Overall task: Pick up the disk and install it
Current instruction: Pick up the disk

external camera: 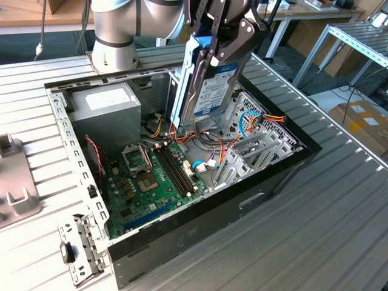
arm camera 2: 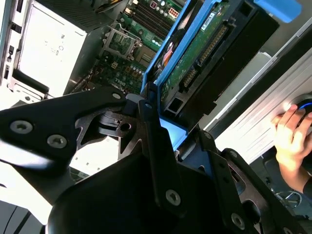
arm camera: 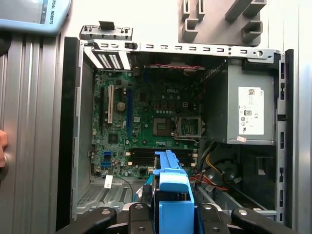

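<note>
Ribbed aluminium table [external camera: 339, 200] bearing one open computer case [external camera: 200, 223]. The single gripper [external camera: 225, 43], clamped on the upper end of the one disk [external camera: 212, 94], holds it on edge, tilted, above the case interior. The disk has a silver-grey body, a white label and a light-blue frame. Below lie one motherboard [external camera: 151, 182] and one power supply box [external camera: 106, 114].

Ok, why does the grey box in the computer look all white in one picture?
In the second wrist view, bright light washes the power supply out almost to white; in the first wrist view it looks plain grey with its label readable as a patch; in the exterior view it is evenly lit grey too.
</note>
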`<state>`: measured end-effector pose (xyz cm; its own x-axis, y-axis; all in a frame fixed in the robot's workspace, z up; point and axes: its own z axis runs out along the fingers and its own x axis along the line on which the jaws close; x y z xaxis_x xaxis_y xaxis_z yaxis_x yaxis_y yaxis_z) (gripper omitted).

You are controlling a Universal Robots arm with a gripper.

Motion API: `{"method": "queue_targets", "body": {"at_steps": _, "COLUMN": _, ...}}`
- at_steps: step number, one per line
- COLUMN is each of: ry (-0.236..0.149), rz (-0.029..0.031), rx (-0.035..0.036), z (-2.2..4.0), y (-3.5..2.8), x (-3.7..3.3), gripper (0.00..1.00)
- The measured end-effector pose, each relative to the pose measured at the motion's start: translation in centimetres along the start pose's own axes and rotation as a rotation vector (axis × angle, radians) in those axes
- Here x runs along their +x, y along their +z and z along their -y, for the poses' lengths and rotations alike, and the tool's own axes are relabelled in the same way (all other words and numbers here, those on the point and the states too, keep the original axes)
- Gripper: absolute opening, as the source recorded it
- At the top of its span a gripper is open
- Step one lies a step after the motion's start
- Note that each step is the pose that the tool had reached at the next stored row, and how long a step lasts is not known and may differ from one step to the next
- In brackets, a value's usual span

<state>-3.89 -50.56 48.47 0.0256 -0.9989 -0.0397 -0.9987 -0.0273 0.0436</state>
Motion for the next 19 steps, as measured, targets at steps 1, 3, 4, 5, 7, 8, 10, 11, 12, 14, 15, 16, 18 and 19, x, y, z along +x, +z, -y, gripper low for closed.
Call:
{"method": "queue_targets", "body": {"at_steps": 1, "ry": 0.0, "rz": 0.0, "rx": 0.0, "z": 0.01, "y": 0.0, "x": 0.06, "gripper": 0.37}}
{"method": "queue_targets", "body": {"at_steps": 3, "ry": 0.0, "rz": 0.0001, "rx": 0.0, "z": 0.02, "y": 0.0, "x": 0.15, "gripper": 0.37}}
{"method": "queue_targets", "body": {"at_steps": 4, "ry": 0.0, "rz": 0.0, "rx": 0.0, "z": 0.02, "y": -0.01, "x": 0.2, "gripper": 0.37}}
{"method": "queue_targets", "body": {"at_steps": 5, "ry": 0.0, "rz": 0.0, "rx": 0.0, "z": 0.03, "y": -0.01, "x": 0.25, "gripper": 0.37}}
{"method": "queue_targets", "body": {"at_steps": 7, "ry": 0.0, "rz": -0.0001, "rx": 0.0, "z": 0.04, "y": -0.01, "x": 0.35, "gripper": 0.37}}
{"method": "queue_targets", "body": {"at_steps": 8, "ry": 0.0, "rz": 0.0, "rx": 0.0, "z": 0.05, "y": -0.01, "x": 0.4, "gripper": 0.37}}
{"method": "queue_targets", "body": {"at_steps": 10, "ry": 0.0, "rz": 0.0, "rx": 0.0, "z": 0.06, "y": -0.02, "x": 0.55, "gripper": 0.37}}
{"method": "queue_targets", "body": {"at_steps": 11, "ry": 0.0, "rz": 0.0, "rx": 0.0, "z": 0.07, "y": -0.02, "x": 0.59, "gripper": 0.37}}
{"method": "queue_targets", "body": {"at_steps": 12, "ry": 0.0, "rz": 0.0, "rx": 0.0, "z": 0.08, "y": -0.02, "x": 0.66, "gripper": 0.37}}
{"method": "queue_targets", "body": {"at_steps": 14, "ry": 0.0, "rz": 0.0, "rx": 0.0, "z": 0.09, "y": -0.03, "x": 0.76, "gripper": 0.37}}
{"method": "queue_targets", "body": {"at_steps": 15, "ry": 0.0, "rz": 0.0, "rx": 0.0, "z": 0.09, "y": -0.03, "x": 0.8, "gripper": 0.37}}
{"method": "queue_targets", "body": {"at_steps": 16, "ry": 0.0, "rz": 0.0001, "rx": 0.0, "z": 0.1, "y": -0.02, "x": 0.87, "gripper": 0.37}}
{"method": "queue_targets", "body": {"at_steps": 18, "ry": 0.0, "rz": 0.0, "rx": 0.0, "z": 0.11, "y": -0.03, "x": 0.99, "gripper": 0.37}}
{"method": "queue_targets", "body": {"at_steps": 19, "ry": 0.0, "rz": 0.0, "rx": 0.0, "z": 0.11, "y": -0.03, "x": 1.04, "gripper": 0.37}}
